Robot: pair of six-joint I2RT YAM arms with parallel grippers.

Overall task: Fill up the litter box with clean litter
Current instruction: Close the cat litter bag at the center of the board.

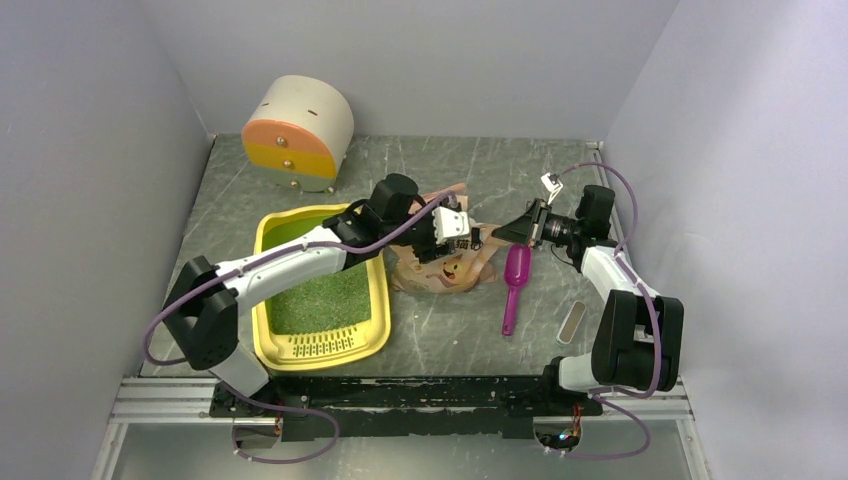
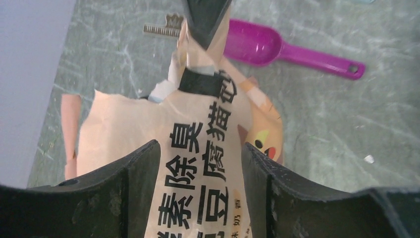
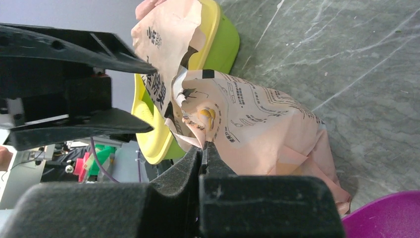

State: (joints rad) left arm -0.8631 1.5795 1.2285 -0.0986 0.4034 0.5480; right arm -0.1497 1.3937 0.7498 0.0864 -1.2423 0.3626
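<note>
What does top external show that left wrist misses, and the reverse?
Only top external: the yellow rectangular plastic litter box holding green granular litter, and a white cylinder with an orange end. Only left wrist: most of the black printed characters on the pink-beige paper bag, running between the spread fingers of the left gripper. Both: that bag, the magenta plastic scoop, and the right gripper holding the bag's edge.

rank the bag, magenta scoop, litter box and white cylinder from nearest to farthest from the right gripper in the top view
1. bag, just left of the right gripper, touching its fingertips.
2. magenta scoop, just below it, nearer the arm bases.
3. litter box, farther left, beyond the bag.
4. white cylinder, far back left corner.
</note>
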